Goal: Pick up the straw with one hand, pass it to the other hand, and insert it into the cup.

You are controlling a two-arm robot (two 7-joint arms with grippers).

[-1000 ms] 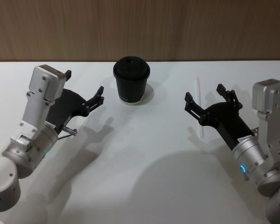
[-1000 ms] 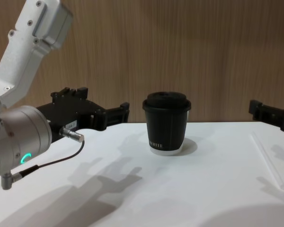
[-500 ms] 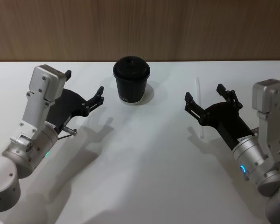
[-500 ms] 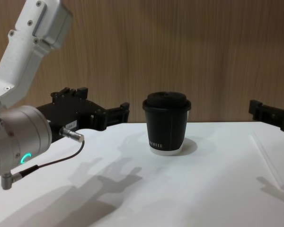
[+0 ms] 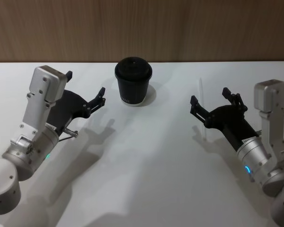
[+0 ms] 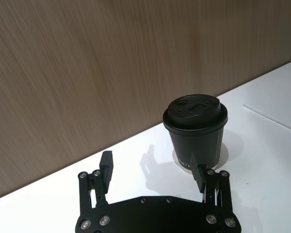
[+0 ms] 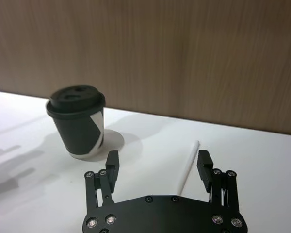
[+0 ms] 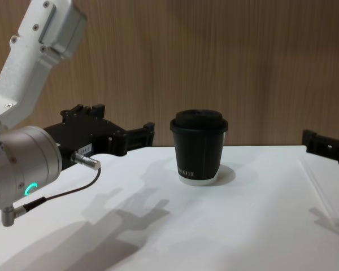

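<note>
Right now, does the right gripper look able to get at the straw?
Probably yes. The right gripper hangs open over the straw, which lies flat on the table, and nothing stands between them; the cup is well aside.

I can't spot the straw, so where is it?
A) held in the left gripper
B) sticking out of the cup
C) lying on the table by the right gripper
C: the straw lies flat on the table by the open right gripper, apart from the cup.
</note>
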